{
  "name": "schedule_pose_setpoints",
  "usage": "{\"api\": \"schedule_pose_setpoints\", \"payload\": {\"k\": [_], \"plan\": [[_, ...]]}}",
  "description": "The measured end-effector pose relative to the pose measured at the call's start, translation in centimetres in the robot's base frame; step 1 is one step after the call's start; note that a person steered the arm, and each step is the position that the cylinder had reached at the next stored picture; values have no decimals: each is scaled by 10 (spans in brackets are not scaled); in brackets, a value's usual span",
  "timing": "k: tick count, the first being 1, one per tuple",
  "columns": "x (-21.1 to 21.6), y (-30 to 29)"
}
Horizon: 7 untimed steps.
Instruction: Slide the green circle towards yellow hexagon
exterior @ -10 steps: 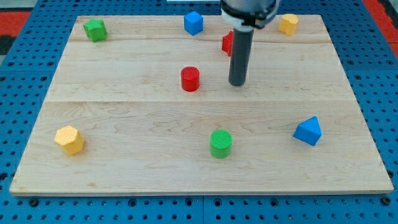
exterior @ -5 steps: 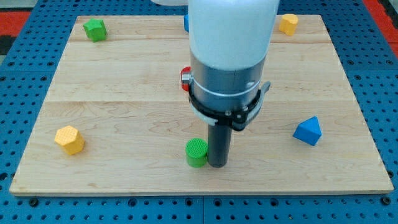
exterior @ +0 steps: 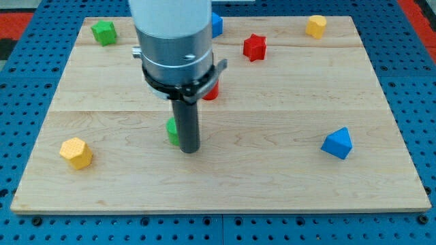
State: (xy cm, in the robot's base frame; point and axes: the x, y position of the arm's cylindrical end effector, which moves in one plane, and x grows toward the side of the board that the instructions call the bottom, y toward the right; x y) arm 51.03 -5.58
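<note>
The green circle (exterior: 173,131) sits left of the board's middle, mostly hidden behind my rod. My tip (exterior: 189,150) touches its right side. The yellow hexagon (exterior: 75,152) lies near the view's left edge, to the left of and slightly below the green circle, well apart from it.
A red cylinder (exterior: 211,91) peeks out behind the arm. A red star (exterior: 255,47), a blue block (exterior: 216,24), a green block (exterior: 103,32) and a yellow block (exterior: 315,26) lie along the top. A blue block (exterior: 338,143) sits at the right.
My tip came down from the upper middle to the green circle's right side, then pushed it left and slightly up, from the bottom middle towards the yellow hexagon.
</note>
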Motion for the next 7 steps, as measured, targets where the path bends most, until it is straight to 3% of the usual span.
{"api": "schedule_pose_setpoints", "payload": {"k": [1, 3, 5, 7], "plan": [[-4, -18], [-36, 43], [-52, -15], [-52, -35]]}}
